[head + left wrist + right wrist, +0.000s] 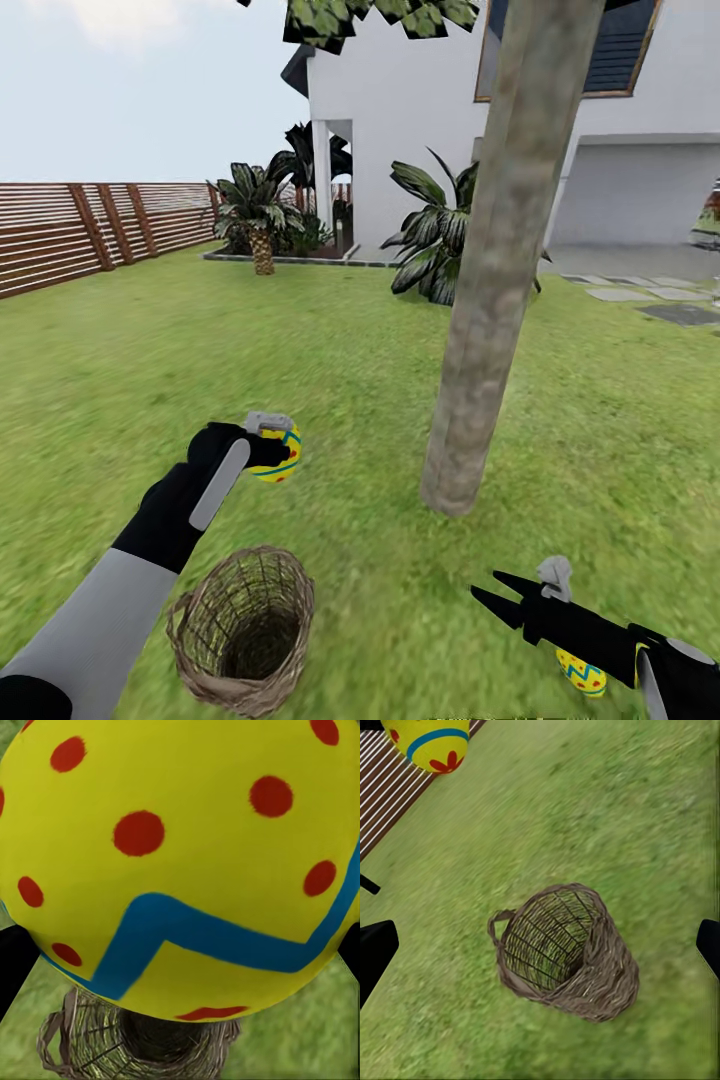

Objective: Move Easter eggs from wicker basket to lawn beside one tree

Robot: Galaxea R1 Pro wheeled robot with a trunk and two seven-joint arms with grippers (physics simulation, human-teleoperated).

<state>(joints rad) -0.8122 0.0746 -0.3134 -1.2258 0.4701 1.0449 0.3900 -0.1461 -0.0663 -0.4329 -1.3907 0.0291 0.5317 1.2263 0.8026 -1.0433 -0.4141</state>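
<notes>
Egg held above the basket, tree just ahead

The left gripper (272,440) was clamped on an Easter egg (279,455), holding it in the air above the lawn (130,380), over the far rim of the wicker basket (243,630). In the right wrist view the basket looked empty. A second egg (581,672) lay on the grass beside the right gripper (492,588), whose fingers stood apart, holding nothing. The third egg I could not place. The risk, as I judged it: a slip (the egg is smooth and round) would drop it back into the basket below; released carelessly, it might roll away from the tree (490,300).
</notes>
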